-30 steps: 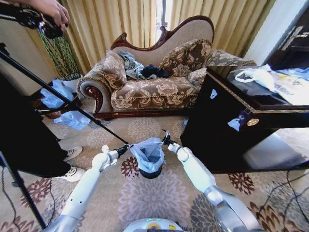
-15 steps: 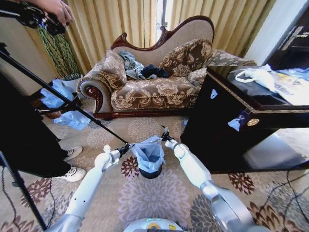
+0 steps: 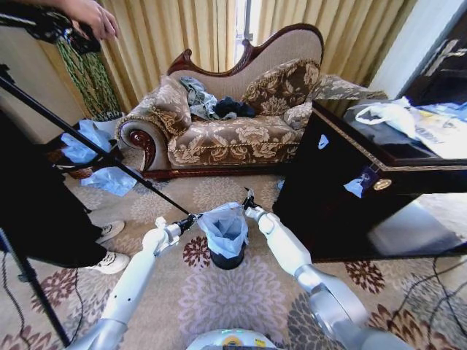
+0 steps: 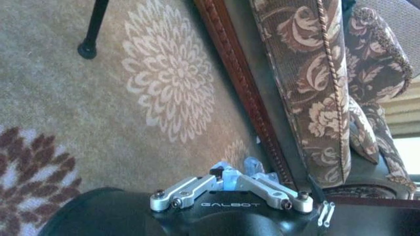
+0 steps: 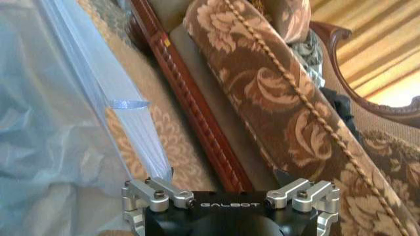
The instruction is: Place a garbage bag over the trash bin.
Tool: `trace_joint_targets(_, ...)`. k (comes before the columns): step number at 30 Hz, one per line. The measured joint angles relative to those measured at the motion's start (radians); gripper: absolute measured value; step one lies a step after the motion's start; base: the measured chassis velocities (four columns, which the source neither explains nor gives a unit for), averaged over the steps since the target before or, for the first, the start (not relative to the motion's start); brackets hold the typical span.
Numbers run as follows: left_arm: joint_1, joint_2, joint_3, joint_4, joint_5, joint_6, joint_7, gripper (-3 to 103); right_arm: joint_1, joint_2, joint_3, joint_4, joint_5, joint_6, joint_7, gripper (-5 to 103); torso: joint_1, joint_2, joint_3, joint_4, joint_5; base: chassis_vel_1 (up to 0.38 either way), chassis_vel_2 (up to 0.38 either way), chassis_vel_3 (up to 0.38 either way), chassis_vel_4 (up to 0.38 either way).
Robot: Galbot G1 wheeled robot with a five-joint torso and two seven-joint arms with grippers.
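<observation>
Floral carpet (image 3: 241, 292) spreads before you, running up to a carved sofa (image 3: 233, 109) heaped with clothes, with gold curtains (image 3: 175, 29) behind it and a dark cabinet (image 3: 365, 197) on your right. At the middle of the carpet stands the trash bin (image 3: 228, 260), small and black, its lower part showing under the garbage bag (image 3: 224, 230). That pale blue bag is draped into and over the bin's mouth, its upper edge lifted above the rim and stretched between your two arms.

Your left gripper (image 3: 193, 219) sits at the bag's left edge; in the left wrist view its fingers (image 4: 226, 179) are pinched together on a small fold of blue plastic, with the sofa's wooden base rail and patterned cushion beyond. Your right gripper (image 3: 249, 203) is at the bag's right upper edge, at about the same height as the left. In the right wrist view the bag's thin sheet (image 5: 59, 108) hangs taut just beside the gripper body, and the fingertips are spread wide apart there, so that pincer is open.

A tripod leg (image 3: 87, 142) slants across the left of the head view, touching the carpet near the left gripper. Loose blue plastic sheets (image 3: 109, 180) lie on the floor by the sofa's arm.
</observation>
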Motion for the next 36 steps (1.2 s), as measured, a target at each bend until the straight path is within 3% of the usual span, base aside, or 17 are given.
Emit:
trace_joint_targets(10,0.004,-0.008,0.005,0.017,0.031,-0.012,0.015,0,-0.015,-0.005,0.038,-0.038,-0.087,0.002,0.008,100,0.0,0.0,0.0,-0.0003,0.0,0.0,0.0,0.0,0.0)
trace_joint_targets(14,0.007,-0.002,0.006,0.012,0.033,-0.013,0.016,0,-0.027,-0.01,0.029,-0.007,-0.057,0.023,0.009,100,0.0,0.0,0.0,-0.0001,0.0,0.0,0.0,0.0,0.0)
trace_joint_targets(21,0.02,0.032,0.013,-0.05,0.003,-0.004,0.006,0,-0.057,-0.049,-0.039,0.144,0.062,0.065,-0.07,100,0.0,0.0,0.0,-0.0001,0.0,0.0,0.0,0.0,0.0)
trace_joint_targets(23,0.022,0.046,0.015,-0.075,-0.018,0.001,-0.003,0,-0.073,-0.063,-0.071,0.211,0.115,0.041,-0.102,100,0.0,0.0,0.0,0.0,0.0,0.0,0.0,0.0,0.0)
trace_joint_targets(36,0.024,0.075,-0.018,-0.073,-0.059,0.003,-0.038,0,-0.111,-0.103,-0.118,0.367,0.188,-0.029,-0.131,100,0.0,0.0,0.0,0.0002,0.0002,0.0,0.0,0.0,0.0)
